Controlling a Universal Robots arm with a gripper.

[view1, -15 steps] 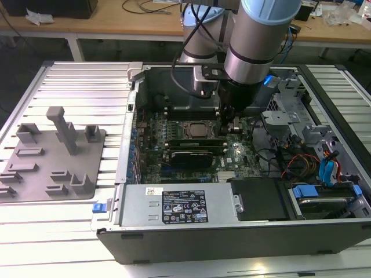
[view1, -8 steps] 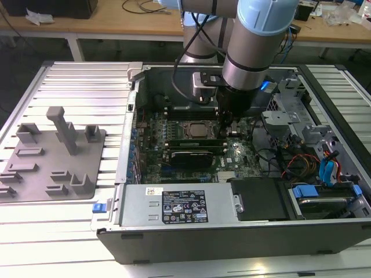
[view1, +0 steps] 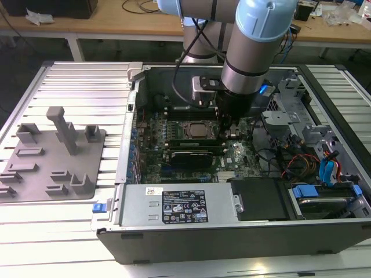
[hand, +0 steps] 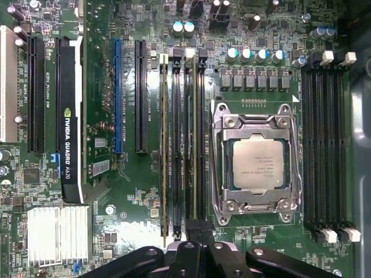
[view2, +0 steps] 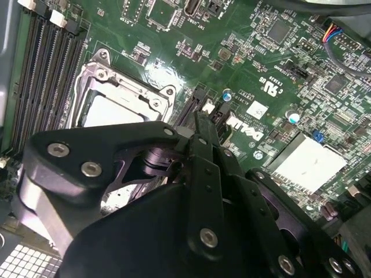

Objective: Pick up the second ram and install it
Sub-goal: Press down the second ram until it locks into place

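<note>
**Pincer low over the memory slots beside the processor socket**

The black pincer (view2: 200, 124) hung low over the green motherboard (hand: 139, 191), its fingers drawn close together around something thin and dark; whether that was the stick itself could not be told. In the first wrist view, the thin, flat, dark-green second ram (hand: 189, 133) with black chips stood on edge in the bank of long black memory slots (hand: 174, 133), just beside the square metal-framed processor socket (hand: 258, 162). It looked seated, though that could not be confirmed. Such a stick is probably light, stiff and fragile, best held by its long edges. In the exterior view, the arm reached into the open grey computer case (view1: 133, 191), which sat on the slatted white tabletop (view1: 81, 81) near a grey plastic holder tray (view1: 35, 168) with upright posts.
</note>
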